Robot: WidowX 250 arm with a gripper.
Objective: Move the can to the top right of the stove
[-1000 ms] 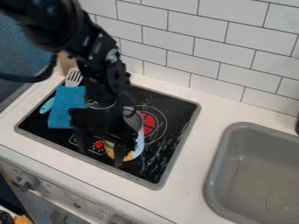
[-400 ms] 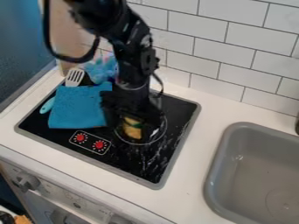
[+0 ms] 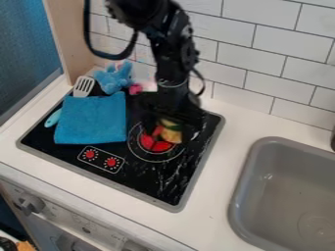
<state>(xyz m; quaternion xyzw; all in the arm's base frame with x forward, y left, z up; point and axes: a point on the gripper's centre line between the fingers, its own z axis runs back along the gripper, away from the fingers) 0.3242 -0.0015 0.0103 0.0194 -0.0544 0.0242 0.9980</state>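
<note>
The black gripper (image 3: 171,122) hangs over the back right part of the black stove (image 3: 160,179), over the red burner. Between its fingers is the can (image 3: 171,133), with a yellow and green label facing the front; the gripper is shut on it. Most of the can's upper part is hidden behind the gripper. Whether its base touches the stove top, I cannot tell.
A blue cloth (image 3: 91,120) covers the stove's left side, with a white-slotted spatula (image 3: 83,86) behind it. A blue plush toy (image 3: 113,77) sits at the back left. The grey sink (image 3: 288,196) is on the right, the tiled wall behind.
The gripper and can have moved back and to the right, from the stove's front middle to its back right. The plush toy has come into view.
</note>
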